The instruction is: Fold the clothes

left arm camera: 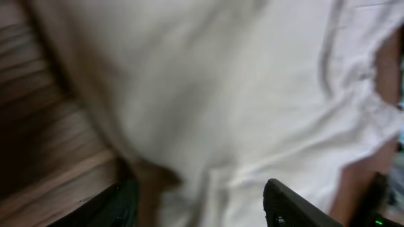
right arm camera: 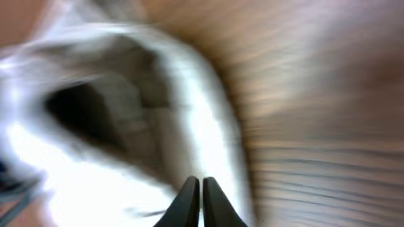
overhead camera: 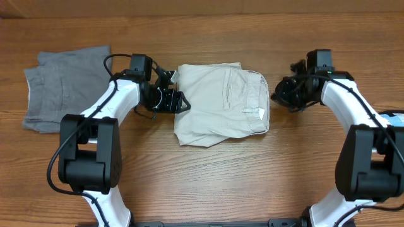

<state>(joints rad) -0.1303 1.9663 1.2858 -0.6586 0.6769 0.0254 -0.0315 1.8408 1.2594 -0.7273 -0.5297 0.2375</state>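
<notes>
The clothes, a pair of pale beige shorts (overhead camera: 221, 104), lie folded into a rough rectangle at mid-table. My left gripper (overhead camera: 181, 101) sits at the shorts' left edge. In the left wrist view its fingers (left arm camera: 287, 200) stand wide apart over the blurred cream cloth (left arm camera: 221, 94), so the left gripper (left arm camera: 199, 197) is open. My right gripper (overhead camera: 278, 95) hovers just off the shorts' right edge. In the right wrist view the right gripper (right arm camera: 201, 184) has its tips pressed together with nothing between them, pointing at the blurred pale fabric (right arm camera: 189, 126).
Darker grey shorts (overhead camera: 66, 88) lie at the far left, behind the left arm. A light-blue item (overhead camera: 394, 116) shows at the right edge. Bare wooden table (overhead camera: 221, 183) lies in front of the shorts.
</notes>
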